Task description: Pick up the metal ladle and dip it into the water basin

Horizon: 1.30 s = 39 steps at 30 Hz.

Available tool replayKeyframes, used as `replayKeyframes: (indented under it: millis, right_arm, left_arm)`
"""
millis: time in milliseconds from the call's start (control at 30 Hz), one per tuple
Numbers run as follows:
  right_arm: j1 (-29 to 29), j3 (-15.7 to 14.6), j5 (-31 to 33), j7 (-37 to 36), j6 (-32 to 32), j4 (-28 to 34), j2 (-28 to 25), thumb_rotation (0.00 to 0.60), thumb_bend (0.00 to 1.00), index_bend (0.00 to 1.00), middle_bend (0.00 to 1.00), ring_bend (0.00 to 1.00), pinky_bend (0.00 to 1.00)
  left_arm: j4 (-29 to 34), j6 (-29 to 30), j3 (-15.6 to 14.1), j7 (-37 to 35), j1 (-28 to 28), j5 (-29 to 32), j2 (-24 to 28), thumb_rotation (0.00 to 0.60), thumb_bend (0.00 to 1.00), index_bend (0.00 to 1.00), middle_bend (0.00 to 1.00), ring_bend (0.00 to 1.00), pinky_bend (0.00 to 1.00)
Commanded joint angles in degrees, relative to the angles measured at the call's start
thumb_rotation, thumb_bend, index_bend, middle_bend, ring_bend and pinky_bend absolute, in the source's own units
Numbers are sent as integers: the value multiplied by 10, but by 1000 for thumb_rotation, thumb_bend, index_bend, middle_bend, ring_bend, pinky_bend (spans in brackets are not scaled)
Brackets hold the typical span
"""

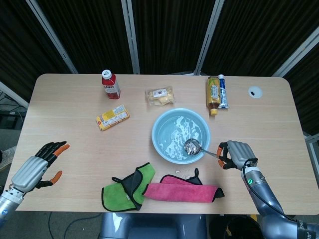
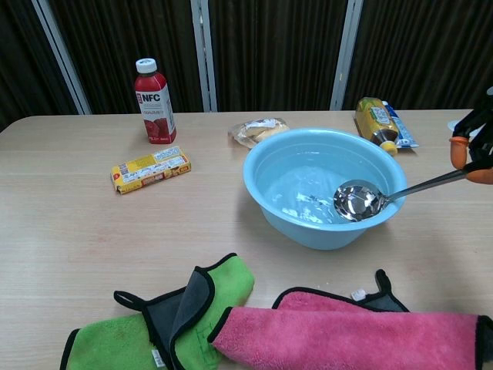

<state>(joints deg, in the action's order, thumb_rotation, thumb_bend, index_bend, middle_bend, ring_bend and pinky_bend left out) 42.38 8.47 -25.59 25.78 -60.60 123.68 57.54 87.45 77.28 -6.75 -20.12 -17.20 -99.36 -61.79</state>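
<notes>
The light blue water basin (image 1: 164, 149) (image 2: 266, 193) sits at the middle of the table with rippling water in it. My right hand (image 1: 238, 154) (image 2: 471, 146) grips the handle of the metal ladle (image 1: 192, 146) (image 2: 359, 202), whose bowl hangs just above the water by the basin's near right rim. The hand is to the right of the basin and only partly inside the chest view. My left hand (image 1: 41, 165) hovers open over the table's near left corner, fingers spread, holding nothing.
Left of the basin are a red NFC bottle (image 1: 110, 83) and a yellow packet (image 1: 112, 117); behind it lie a wrapped snack (image 1: 160, 95), a tea bottle (image 1: 213, 93) and a tube (image 1: 222, 90). Green (image 1: 126, 188) and pink (image 1: 182, 190) cloths lie near the front edge.
</notes>
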Motion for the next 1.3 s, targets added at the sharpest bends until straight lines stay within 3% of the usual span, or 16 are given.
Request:
replayKeyframes:
  millis: [33,500,833,1300]
  right_arm:
    - [33,6,62,30,1,34,-31,600,324,744,651,349,291]
    - [181,-7,306,125,68,39,-82,600,324,744,651,346,291]
    - [232,7,371,124,100,26,-106,600,323,744,652,345,291]
    - [291,1,437,121,159,-11,-124,600,323,744,652,342,291]
  left_arm:
    - [0,2,-1,0,0,-2,0,600,471,0,0,0,0]
    - [2,-6,-1,12,-1,1,-4,600,473,0,0,0,0]
    - [4,-14,1,26,-2,10,-8,600,471,0,0,0,0]
    - [4,-23,5,32,-4,20,-11,600,472,0,0,0,0]
